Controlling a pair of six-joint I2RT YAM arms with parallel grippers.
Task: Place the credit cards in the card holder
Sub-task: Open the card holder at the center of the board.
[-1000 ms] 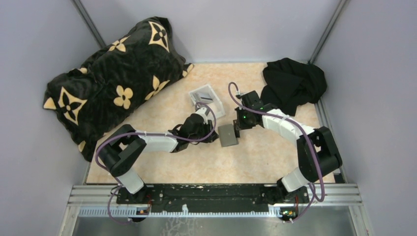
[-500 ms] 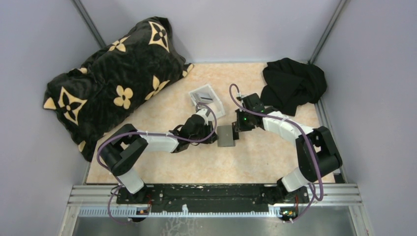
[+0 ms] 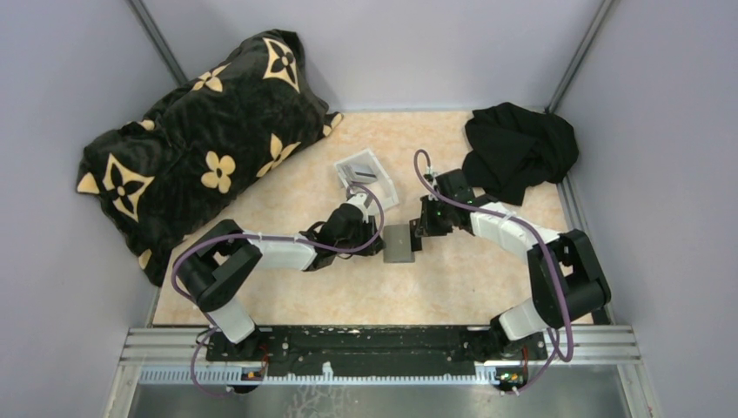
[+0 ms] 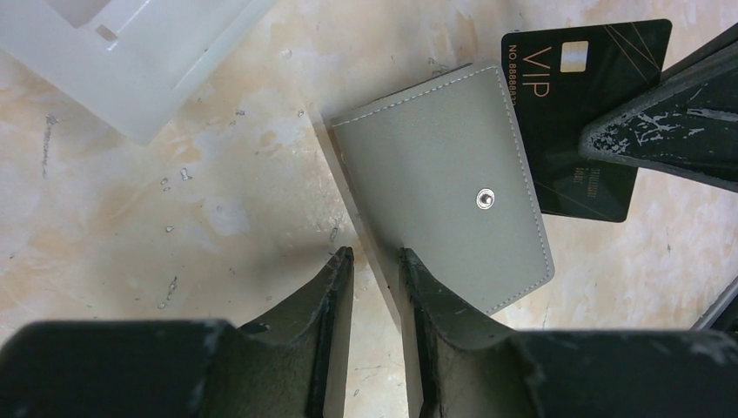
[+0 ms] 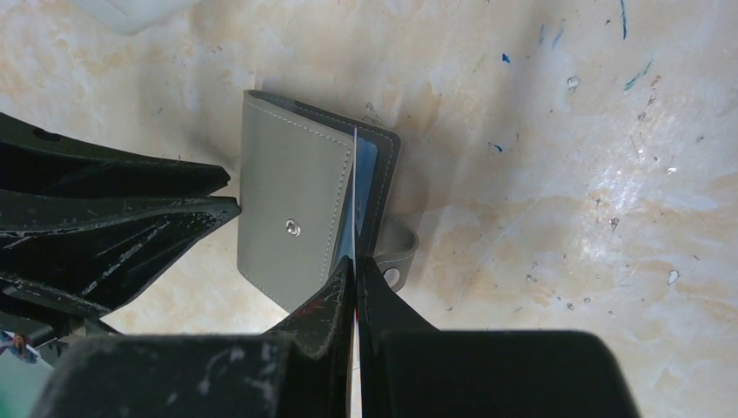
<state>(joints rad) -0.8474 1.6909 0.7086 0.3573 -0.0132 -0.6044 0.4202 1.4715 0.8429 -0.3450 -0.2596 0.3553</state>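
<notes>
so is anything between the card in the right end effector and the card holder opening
Nothing visible. The black card in the right end effector sits edge-on right at the card holder opening, though the grey cover leaves only a narrow gap.

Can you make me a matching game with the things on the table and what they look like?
Things:
1 card holder
2 VIP card
3 tray
4 cloth

Looks:
a white
b black, pinched in the right gripper
c grey with a round snap
d black, crumpled by the far right corner

Pairs: 1-c, 2-b, 3-a, 4-d.
</notes>
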